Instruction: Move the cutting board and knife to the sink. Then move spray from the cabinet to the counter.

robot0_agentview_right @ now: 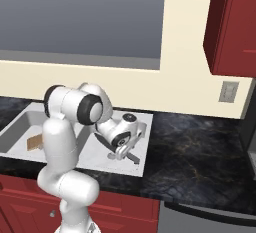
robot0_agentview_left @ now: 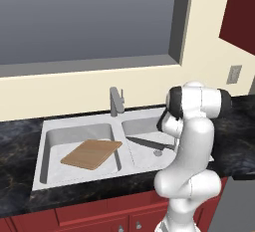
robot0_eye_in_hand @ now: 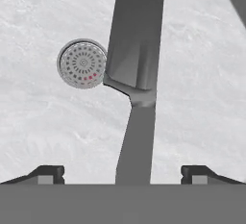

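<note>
The cutting board (robot0_agentview_left: 92, 154) lay tilted in the left basin of the sink (robot0_agentview_left: 46, 126), well to the left of the gripper (robot0_eye_in_hand: 123, 172). The gripper stood wide open, holding nothing, over the right basin. The knife (robot0_eye_in_hand: 136, 81) lay on the basin floor just below it, between the fingertips (robot0_eye_in_hand: 48, 172), beside the drain (robot0_eye_in_hand: 82, 64).

You've got a grey faucet (robot0_agentview_left: 115, 101) at the far edge between the two basins, a big window (robot0_agentview_left: 89, 19) above it, and a wall outlet (robot0_agentview_right: 228, 92) off right.
</note>
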